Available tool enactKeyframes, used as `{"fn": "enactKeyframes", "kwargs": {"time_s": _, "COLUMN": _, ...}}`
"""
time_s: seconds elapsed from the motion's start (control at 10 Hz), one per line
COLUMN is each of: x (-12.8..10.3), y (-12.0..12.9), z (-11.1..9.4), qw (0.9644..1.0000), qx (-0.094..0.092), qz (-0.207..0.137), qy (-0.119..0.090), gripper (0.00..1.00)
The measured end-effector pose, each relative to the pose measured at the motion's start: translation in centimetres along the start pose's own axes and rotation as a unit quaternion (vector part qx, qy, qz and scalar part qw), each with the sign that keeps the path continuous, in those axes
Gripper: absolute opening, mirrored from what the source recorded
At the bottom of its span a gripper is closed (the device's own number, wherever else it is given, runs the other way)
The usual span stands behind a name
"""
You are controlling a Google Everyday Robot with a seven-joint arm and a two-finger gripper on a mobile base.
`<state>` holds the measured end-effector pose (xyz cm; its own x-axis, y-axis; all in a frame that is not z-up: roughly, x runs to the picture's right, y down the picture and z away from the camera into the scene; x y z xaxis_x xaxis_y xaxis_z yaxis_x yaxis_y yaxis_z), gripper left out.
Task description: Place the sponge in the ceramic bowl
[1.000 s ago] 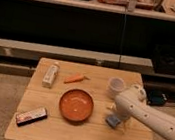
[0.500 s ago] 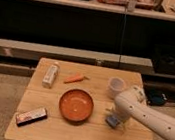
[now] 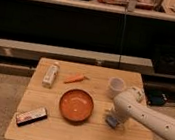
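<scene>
Poising the gripper (image 3: 114, 118), jaws spread wide, over the sponge (image 3: 110, 122) beside the ceramic bowl (image 3: 76, 107), apparently so as to straddle it.

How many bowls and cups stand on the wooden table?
2. The orange-red glazed ceramic bowl sits mid-table; the small white cup stands behind-right of it. The gripper is beside the bowl, at the light-blue sponge.

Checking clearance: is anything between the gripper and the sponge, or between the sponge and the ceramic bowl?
Nothing visible. The gripper hangs directly over the sponge, which lies just right of the ceramic bowl; no object lies between those two. The white cup stands farther back, off that line.
</scene>
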<state>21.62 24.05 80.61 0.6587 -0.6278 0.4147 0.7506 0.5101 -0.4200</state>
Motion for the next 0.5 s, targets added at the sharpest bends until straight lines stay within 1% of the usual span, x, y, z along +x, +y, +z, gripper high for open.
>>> {"fn": "enactKeyframes", "kwargs": {"time_s": 0.5, "x": -0.36, "y": -0.13, "z": 0.56, "qw": 1.0000, "qx": 0.001, "qz": 0.001, "qy": -0.007, "gripper": 0.80}}
